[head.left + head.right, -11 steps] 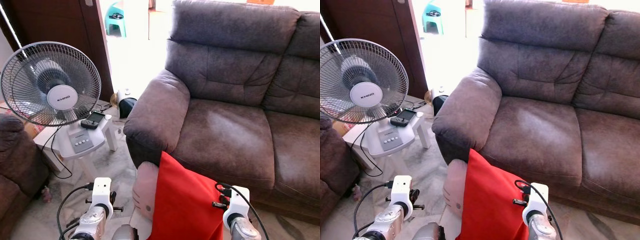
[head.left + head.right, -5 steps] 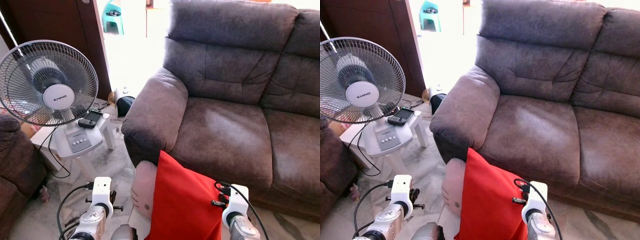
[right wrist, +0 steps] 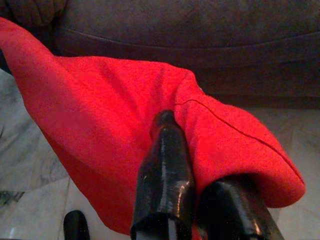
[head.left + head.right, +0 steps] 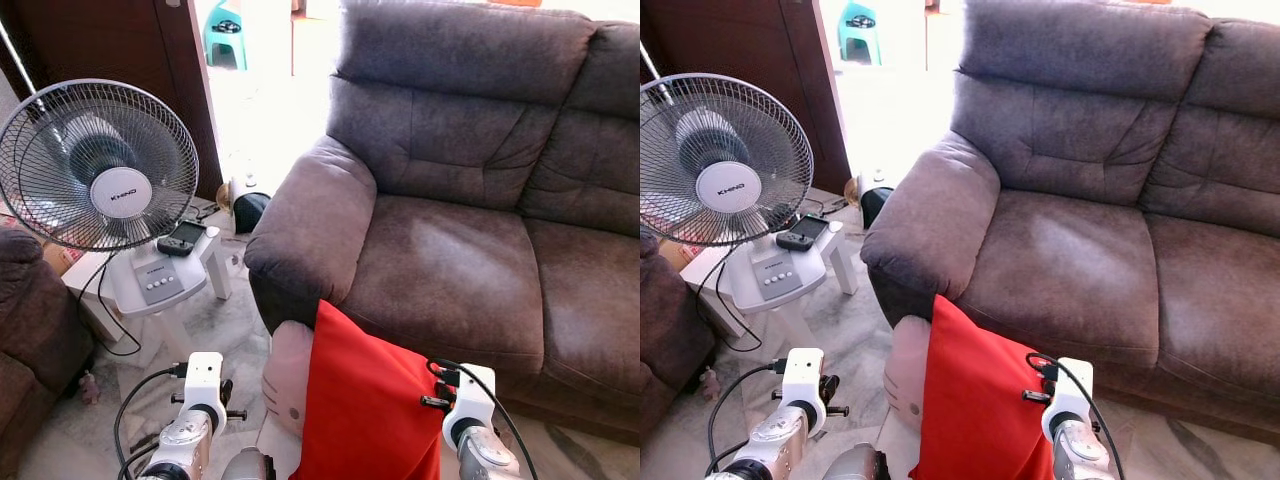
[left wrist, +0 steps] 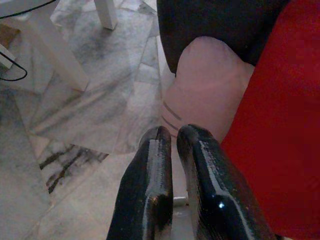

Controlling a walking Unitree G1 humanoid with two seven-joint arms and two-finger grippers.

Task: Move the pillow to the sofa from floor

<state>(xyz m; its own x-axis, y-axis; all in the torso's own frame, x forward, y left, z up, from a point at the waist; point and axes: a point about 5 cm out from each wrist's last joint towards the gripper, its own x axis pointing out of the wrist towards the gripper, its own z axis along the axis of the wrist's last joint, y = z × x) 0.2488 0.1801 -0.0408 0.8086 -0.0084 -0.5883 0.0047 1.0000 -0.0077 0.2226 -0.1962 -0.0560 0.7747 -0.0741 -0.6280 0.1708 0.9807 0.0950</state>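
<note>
Little has moved since the earlier frames: the head camera has shifted a touch, and the red fabric pillow [image 4: 365, 400] sits at much the same place, held up in front of the sofa's front edge at about 6 o'clock in the head views. The right end effector [image 3: 192, 150] is clamped on this pillow, one black finger [image 3: 165, 170] lying on top of the red cloth while the fabric folds over the other. Its silver wrist rises at 5 o'clock, just beside the pillow's right edge.

Behind the red pillow, at 7 o'clock, a pale pink plush cushion with a cartoon face [image 4: 288, 372] stands on the marble-patterned tile floor [image 4: 210, 330], against the base of the sofa arm and touching the red pillow. The left end effector [image 5: 172, 145] hovers just short of this pink cushion, its two black fingers together with nothing between them.

The large brown suede sofa [image 4: 470, 200] spans from 12 to 4 o'clock. At 9 to 10 o'clock a white pedestal fan with a round wire grille [image 4: 97, 165] stands on a small white worktop [image 4: 150, 290] that also carries a dark handheld device [image 4: 183, 239].
</note>
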